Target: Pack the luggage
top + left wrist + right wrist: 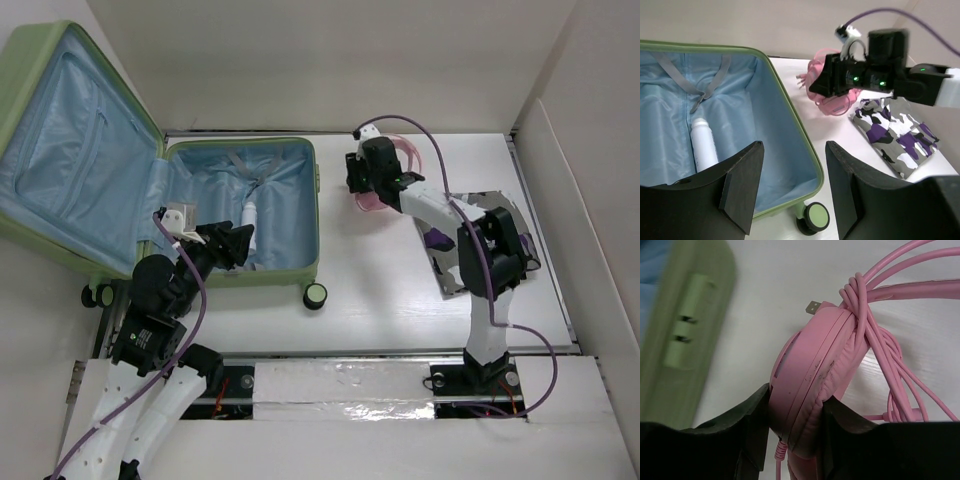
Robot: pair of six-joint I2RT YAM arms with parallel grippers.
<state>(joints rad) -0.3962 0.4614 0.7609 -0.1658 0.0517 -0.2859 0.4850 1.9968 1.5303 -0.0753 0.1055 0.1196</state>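
The large light-green hard-shell suitcase lies open on the left side of the white counter. Its lid leans back towards the far left, and its blue-lined base lies flat with its small black caster wheels facing the arms. Inside the base a white cylindrical bottle lies on the lining, just below a pair of grey fabric straps.

The left claw hangs over the near middle of the base. Its black fingers stand roughly half apart, with nothing between them.

The right claw is above the counter just to the right of the suitcase's far right corner. Its jaws are drawn in on either side of one padded ear cup of the pink wired headphones, pressing on both faces. The pink cable is wound in loops around the headband, and a small metal plug pokes out beside the cup. The headphones are held up off the counter, outside the suitcase.

To the right of them, near the right arm's elbow, a folded cloth with a purple, black and white camouflage pattern lies flat on the counter.
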